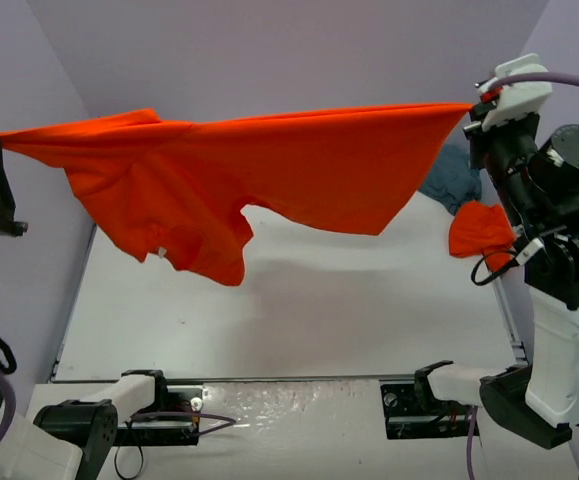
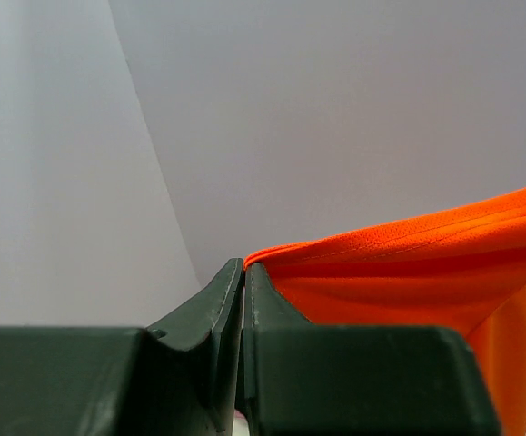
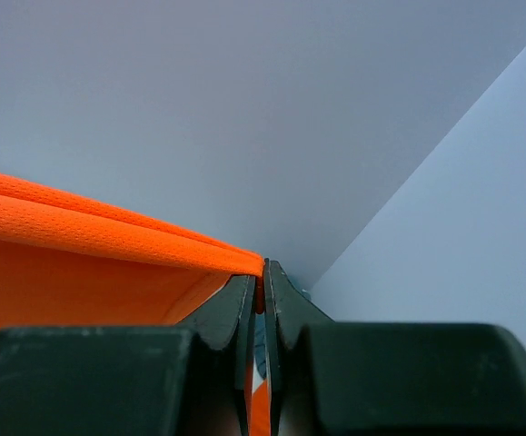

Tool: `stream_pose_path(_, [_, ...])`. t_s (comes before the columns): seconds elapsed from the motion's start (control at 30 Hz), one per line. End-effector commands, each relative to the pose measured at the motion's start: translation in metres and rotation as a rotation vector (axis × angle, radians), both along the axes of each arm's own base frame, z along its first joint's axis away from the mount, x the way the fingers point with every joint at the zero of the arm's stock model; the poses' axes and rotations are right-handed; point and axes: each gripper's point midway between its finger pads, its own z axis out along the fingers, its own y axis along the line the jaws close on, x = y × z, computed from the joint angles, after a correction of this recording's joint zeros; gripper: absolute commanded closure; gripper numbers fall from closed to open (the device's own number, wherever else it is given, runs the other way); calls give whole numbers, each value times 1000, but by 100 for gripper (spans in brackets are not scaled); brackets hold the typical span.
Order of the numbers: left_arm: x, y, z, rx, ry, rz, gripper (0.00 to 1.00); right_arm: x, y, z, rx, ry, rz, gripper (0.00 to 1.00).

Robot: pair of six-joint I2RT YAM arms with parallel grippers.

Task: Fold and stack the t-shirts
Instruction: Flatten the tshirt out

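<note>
Item: orange-red t-shirt (image 1: 269, 170), stretched in the air above desk (image 1: 299, 310); corners pinched tight in left tool (image 2: 243, 265) and right tool (image 3: 263, 265). Also: teal-grey t-shirt (image 1: 454, 178) and second orange-red t-shirt (image 1: 479, 232), heaped far right.

Soft, even, fairly bright light fills all three views, with pale lilac-tinted walls and no hard highlights. In the overhead view an orange-red t-shirt (image 1: 269, 165) throws a faint, blurred shadow onto the white table (image 1: 299, 320) below it, and a dull sheen shows along the table's near edge. That view is sharp, with straight lines bowing slightly at its edges. In the wrist views the cloth weave is crisp, while the left gripper (image 2: 243, 272) and right gripper (image 3: 261, 272) look dark and slightly soft.
</note>
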Motion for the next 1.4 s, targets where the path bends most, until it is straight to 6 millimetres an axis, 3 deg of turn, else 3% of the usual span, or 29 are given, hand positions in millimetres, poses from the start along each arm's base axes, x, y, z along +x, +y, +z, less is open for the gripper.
stream_pose_path(0.0, [-14, 7, 4, -13, -21, 39, 100, -20, -19, 7, 25, -36, -41, 100])
stream_pose_path(0.27, [-16, -8, -20, 68, 57, -35, 100, -27, -23, -20, 17, 28, -28, 100])
stream_pose_path(0.37, [4, -15, -32, 97, 122, -73, 100, -16, -20, -33, 7, 67, -17, 100])
stream_pose_path(0.6, [131, -27, -112, 123, 454, -172, 100, 57, -3, -112, -36, 283, 4, 100])
stream_pose_path(0.83, [248, -31, -204, 141, 640, -218, 100, 129, 12, -195, -103, 485, 12, 100])
stream_pose_path(1.0, [315, -26, -263, 153, 740, -209, 100, 181, 20, -258, -137, 590, 4, 100])
stream_pose_path(1.07, [345, -20, -301, 154, 807, -185, 100, 205, 25, -291, -152, 643, 7, 100])
stream_pose_path(1.1, [356, -19, -313, 155, 822, -182, 100, 210, 25, -292, -154, 637, 6, 100])
stream_pose_path(1.17, [381, -11, -340, 177, 848, -143, 100, 236, 30, -332, -173, 695, 10, 100])
stream_pose_path(1.2, [388, -11, -352, 176, 872, -143, 100, 242, 29, -329, -170, 674, -1, 100])
stream_pose_path(1.27, [407, -5, -380, 182, 911, -118, 100, 264, 31, -366, -175, 725, -6, 100])
stream_pose_path(1.37, [427, -3, -402, 183, 918, -107, 100, 282, 35, -386, -184, 748, -9, 100])
